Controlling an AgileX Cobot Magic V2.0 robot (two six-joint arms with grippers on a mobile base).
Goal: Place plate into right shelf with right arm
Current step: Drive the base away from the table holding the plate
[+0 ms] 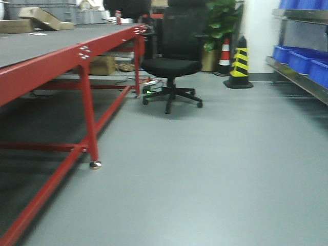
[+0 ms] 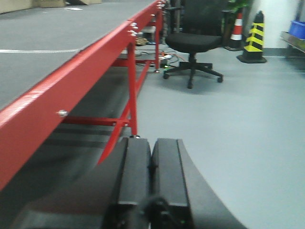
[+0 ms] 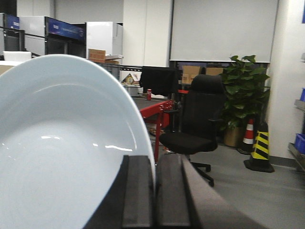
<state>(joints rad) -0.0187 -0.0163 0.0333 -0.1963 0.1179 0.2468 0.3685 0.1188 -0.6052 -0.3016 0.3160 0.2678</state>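
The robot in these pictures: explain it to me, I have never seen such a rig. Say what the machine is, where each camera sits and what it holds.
This is a wheeled robot with two arms. Each arm ends in a two-fingered gripper with a camera at the wrist. The front view looks ahead from the base. On the left is a red-framed table with cardboard boxes at its far end. A black office chair stands behind it, and a steel shelf with blue bins is on the right. The left wrist view shows the left gripper, shut with nothing in it. The right wrist view shows the right gripper shut on the rim of a white plate, which is meant for that shelf.
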